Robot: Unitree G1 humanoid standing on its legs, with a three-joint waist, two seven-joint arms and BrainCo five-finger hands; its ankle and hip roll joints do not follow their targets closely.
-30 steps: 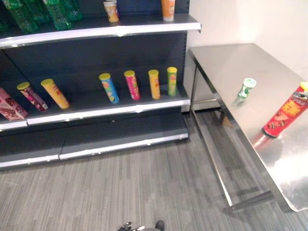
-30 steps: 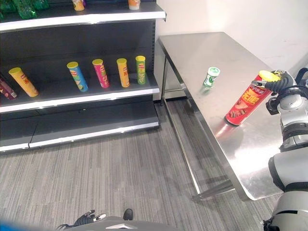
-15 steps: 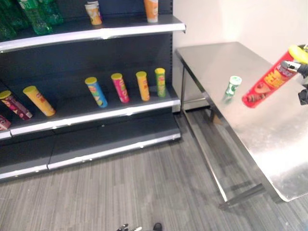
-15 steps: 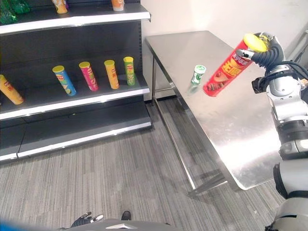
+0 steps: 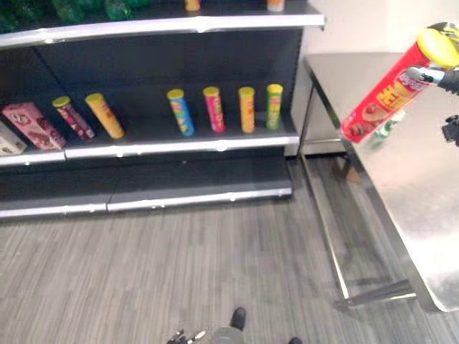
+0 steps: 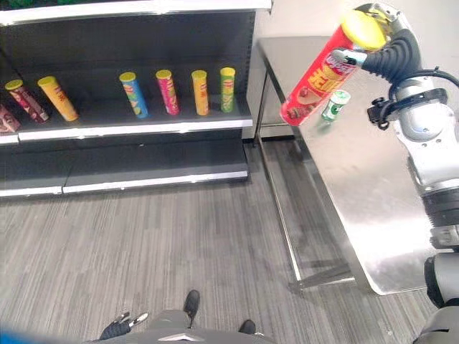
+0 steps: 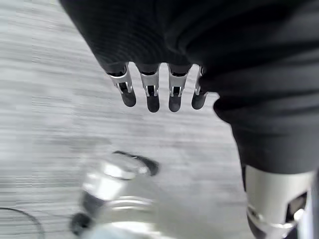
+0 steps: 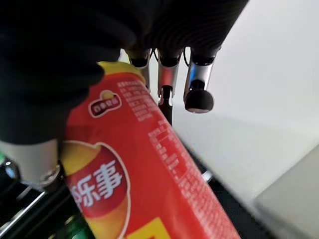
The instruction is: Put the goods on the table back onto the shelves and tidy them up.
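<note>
Right hand (image 6: 384, 50) is holding the red crisp tube (image 6: 315, 75) tilted above the worktop (image 6: 358, 186), fingers clamped near its yellow lid (image 6: 361, 29). Tube's looking light, stiff, slick; a mid-body grip would likely steady it. Left hand (image 7: 159, 94) is hanging with fingers relaxed.

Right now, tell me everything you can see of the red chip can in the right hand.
The red chip can is a tall tube with a yellow lid on its upper end and yellow lettering and chip pictures on its side. It looks like printed card. The right hand holds it by the lid end, fingers curled round it. It hangs tilted in the air, lower end pointing down towards the shelf unit, above the near edge of the steel table, touching neither.
</note>
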